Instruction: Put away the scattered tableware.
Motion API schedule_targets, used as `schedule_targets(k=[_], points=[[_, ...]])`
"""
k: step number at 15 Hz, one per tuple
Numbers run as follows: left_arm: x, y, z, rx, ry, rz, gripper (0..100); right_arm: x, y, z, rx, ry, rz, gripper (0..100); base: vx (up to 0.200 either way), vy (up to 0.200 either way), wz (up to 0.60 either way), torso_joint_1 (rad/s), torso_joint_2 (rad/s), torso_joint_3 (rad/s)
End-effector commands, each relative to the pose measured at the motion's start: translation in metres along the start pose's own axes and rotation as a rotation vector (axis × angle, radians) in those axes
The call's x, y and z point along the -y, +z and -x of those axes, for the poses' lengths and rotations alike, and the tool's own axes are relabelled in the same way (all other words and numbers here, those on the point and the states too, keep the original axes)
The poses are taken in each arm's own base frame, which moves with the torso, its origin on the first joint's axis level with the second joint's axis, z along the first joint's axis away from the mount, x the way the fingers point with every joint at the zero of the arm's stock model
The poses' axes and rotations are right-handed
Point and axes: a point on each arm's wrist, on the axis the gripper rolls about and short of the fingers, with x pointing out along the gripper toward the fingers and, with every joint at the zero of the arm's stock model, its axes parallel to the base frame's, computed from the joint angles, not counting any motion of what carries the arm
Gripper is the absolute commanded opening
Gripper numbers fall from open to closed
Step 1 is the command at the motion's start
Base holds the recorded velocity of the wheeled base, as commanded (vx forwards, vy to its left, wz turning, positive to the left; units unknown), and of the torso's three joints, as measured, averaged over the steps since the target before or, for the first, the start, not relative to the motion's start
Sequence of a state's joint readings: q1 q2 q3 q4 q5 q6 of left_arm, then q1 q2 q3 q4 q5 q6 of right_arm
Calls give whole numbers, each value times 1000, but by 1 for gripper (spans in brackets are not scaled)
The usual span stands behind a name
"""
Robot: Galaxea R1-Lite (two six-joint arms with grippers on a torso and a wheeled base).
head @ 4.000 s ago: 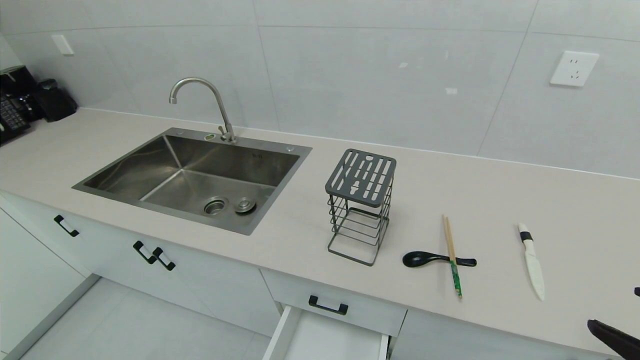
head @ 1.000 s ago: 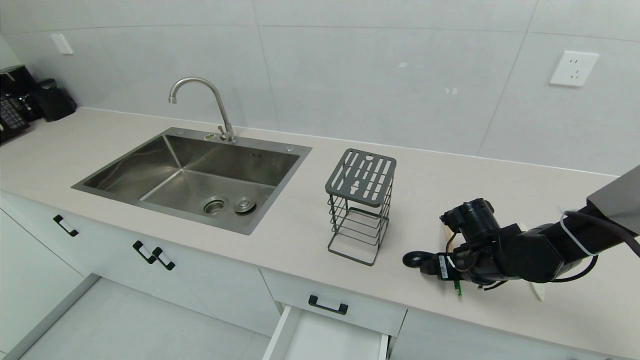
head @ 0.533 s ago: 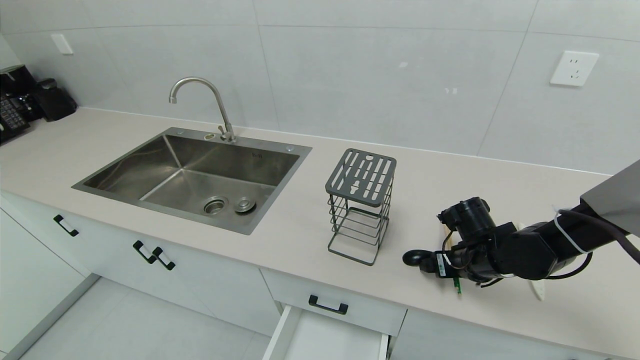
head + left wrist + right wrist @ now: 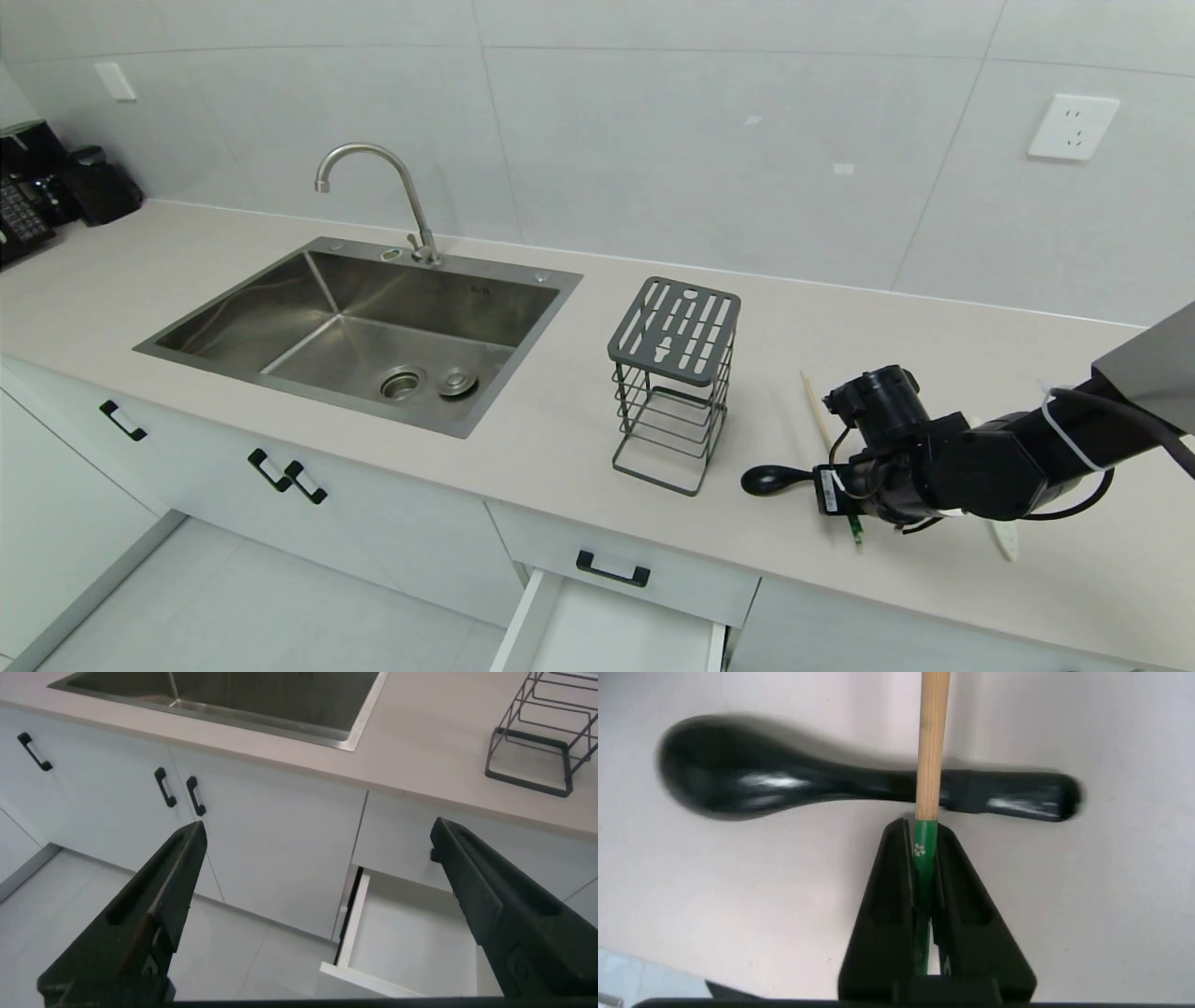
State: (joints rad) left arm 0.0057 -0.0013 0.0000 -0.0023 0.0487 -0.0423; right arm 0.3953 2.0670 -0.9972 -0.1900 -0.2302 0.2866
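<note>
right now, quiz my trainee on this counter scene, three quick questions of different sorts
1. On which side of the wire rack is the sink: the robot's left or its right?
2. True or false: the right gripper is shut on the chopsticks.
3. What do the chopsticks cross over? A black spoon; B white knife; C wire rack.

Key: 1 left; 2 true; 3 A.
</note>
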Motion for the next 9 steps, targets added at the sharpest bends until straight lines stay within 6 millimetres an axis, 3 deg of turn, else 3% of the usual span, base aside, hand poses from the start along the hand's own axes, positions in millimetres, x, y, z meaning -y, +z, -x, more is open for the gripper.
schedule_targets(k=[1,5,9], points=[[0,0,0,-1,1,1,100,2,5,9,26,3,-9,0,0,0,0,0,0,0],[0,0,0,-1,1,1,100,4,16,31,86,19,-24,0,0,0,0,0,0,0],[0,0,0,-1,1,1,100,4,13,66,141,41,-17,0,0,0,0,0,0,0]])
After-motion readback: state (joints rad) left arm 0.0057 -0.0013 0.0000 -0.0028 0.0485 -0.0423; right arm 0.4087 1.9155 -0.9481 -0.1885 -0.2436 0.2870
